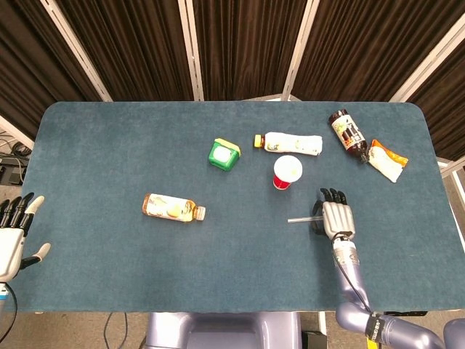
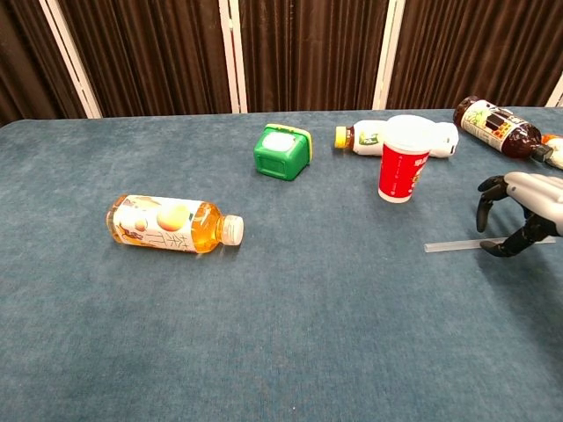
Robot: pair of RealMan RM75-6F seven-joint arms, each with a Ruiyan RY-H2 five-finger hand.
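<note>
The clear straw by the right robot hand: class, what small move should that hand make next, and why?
Probably lower and close the fingers on the clear straw. The right robot hand hovers over the straw's right end with fingers curled but apart, and the straw lies flat on the table, not yet held.

— Where is the straw (image 1: 299, 219)?
— Before the cup (image 1: 287, 172), under the right hand (image 1: 336, 219). Behind the cup lies a bottle (image 1: 290, 142).
— And the box (image 1: 224, 153)?
— Left of the cup, on the table (image 1: 109, 160).
</note>
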